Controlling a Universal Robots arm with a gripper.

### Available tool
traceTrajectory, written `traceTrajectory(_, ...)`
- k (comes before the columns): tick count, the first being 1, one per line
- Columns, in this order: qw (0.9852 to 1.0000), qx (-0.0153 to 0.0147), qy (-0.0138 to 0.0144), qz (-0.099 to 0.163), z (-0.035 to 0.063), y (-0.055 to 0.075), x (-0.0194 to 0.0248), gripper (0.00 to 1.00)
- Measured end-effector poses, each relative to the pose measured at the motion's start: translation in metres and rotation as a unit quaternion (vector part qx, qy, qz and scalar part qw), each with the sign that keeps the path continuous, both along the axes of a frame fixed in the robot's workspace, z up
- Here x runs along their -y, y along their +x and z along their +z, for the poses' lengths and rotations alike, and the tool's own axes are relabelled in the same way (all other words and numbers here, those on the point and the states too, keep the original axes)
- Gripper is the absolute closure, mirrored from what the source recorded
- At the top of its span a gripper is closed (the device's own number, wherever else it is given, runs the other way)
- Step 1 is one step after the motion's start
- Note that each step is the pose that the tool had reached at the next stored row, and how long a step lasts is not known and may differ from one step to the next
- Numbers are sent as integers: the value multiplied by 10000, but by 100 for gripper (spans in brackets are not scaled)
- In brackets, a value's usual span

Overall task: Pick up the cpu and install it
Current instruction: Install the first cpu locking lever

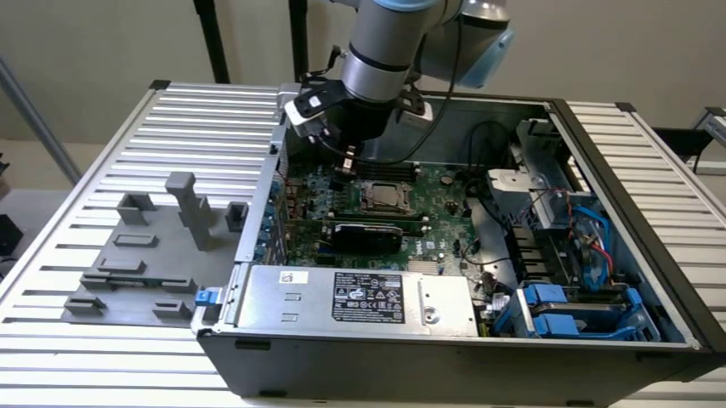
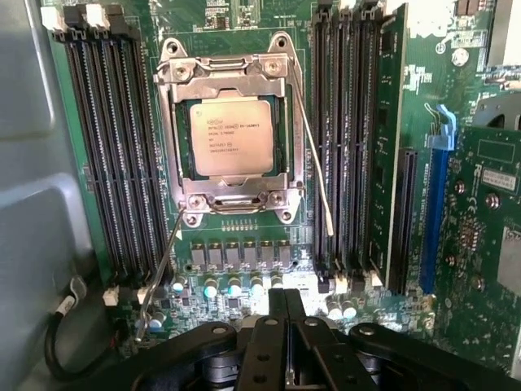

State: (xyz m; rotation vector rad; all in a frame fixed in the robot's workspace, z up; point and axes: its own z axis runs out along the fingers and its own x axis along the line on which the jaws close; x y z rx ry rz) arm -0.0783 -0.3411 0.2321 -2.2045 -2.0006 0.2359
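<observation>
- The cpu (image 2: 231, 137) is a small flat square chip with a pale silver-grey metal top and a few lines of fine dark print, too small to read
- It lies flat inside the socket frame (image 2: 230, 70), a square metal surround with screws at its corners, on the green motherboard (image 2: 244, 261)
- In the exterior view the chip sits near the middle of the board, inside the open computer case (image 1: 454, 361)
- Two thin wire levers (image 2: 313, 163) run alongside the frame, one on each flank
- Rows of black memory slots (image 2: 106, 155) stand on both sides of the socket
- The gripper (image 2: 286, 303) hangs above the board, apart from the chip, its two dark fingers pressed together with nothing between them
- Grey fixture blocks (image 1: 193, 212) rest on the slatted table (image 1: 68, 357), to the exterior view's left of the case
</observation>
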Motion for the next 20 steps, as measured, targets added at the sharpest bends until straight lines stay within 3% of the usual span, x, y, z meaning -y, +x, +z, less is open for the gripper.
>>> traceTrajectory(6,9994,-8,64,-346,0,-9,0,89)
traceTrajectory(10,9980,-8,78,-635,0,-11,0,89)
traceTrajectory(17,9932,-5,99,-1162,0,-12,0,89)
traceTrajectory(20,9910,-9,150,-1333,-1,-17,0,89)
